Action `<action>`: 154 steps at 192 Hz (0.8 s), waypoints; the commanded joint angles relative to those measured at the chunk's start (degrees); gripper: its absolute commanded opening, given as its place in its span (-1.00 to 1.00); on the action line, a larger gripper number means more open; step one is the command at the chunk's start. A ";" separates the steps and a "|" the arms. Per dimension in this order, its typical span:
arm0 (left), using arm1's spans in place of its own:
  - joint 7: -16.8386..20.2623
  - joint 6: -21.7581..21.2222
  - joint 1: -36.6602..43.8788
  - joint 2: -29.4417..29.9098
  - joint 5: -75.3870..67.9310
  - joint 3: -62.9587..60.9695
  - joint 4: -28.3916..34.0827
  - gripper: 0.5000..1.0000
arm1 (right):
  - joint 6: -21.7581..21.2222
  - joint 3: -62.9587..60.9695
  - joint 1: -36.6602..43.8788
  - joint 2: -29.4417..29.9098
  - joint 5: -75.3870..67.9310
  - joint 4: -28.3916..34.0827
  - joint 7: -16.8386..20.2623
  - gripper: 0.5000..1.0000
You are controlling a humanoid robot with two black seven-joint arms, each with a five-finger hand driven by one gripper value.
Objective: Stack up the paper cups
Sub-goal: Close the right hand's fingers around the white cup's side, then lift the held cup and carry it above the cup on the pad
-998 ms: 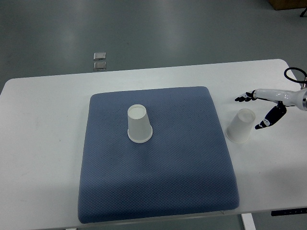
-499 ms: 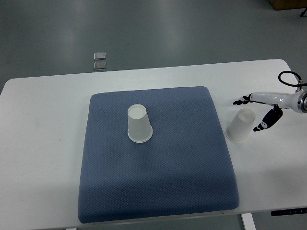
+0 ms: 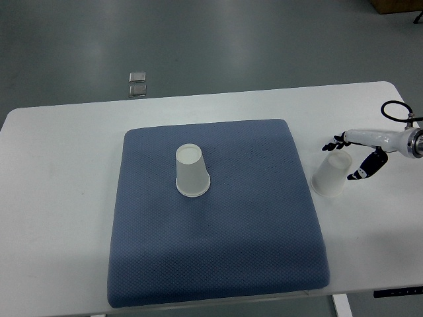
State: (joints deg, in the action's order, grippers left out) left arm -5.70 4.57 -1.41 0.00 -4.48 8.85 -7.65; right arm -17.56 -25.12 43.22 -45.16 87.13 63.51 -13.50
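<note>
From the top view, two white, slightly translucent paper cups are standing upside down. One cup (image 3: 192, 172) is sitting on the blue textured mat (image 3: 218, 264), left of its middle. The other cup (image 3: 331, 174) is resting on the white bench (image 3: 59, 218), just beside the mat's right edge. The right hand (image 3: 357, 157) is reaching around this cup's upper end, its dark fingers (image 3: 332, 143) spread and grasping nothing. Two small square plates (image 3: 137, 84) are lying on the grey floor (image 3: 264, 39). No writing is showing.
</note>
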 commanded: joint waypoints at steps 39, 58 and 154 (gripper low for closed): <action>0.16 0.00 0.00 0.00 0.00 0.03 0.00 1.00 | 0.16 0.60 0.64 0.07 0.32 -0.76 -0.03 -0.18; -0.02 0.00 0.00 0.00 0.00 0.03 0.00 1.00 | 0.77 0.69 0.73 0.07 0.32 -0.76 -0.12 -0.39; -0.02 0.00 0.00 0.00 0.00 0.03 0.00 1.00 | -1.07 0.07 13.38 -1.16 -2.40 3.20 -1.35 -0.79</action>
State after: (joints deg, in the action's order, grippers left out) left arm -5.68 4.57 -1.41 0.00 -4.46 8.88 -7.65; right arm -17.07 -24.91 52.32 -45.82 85.56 64.59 -14.76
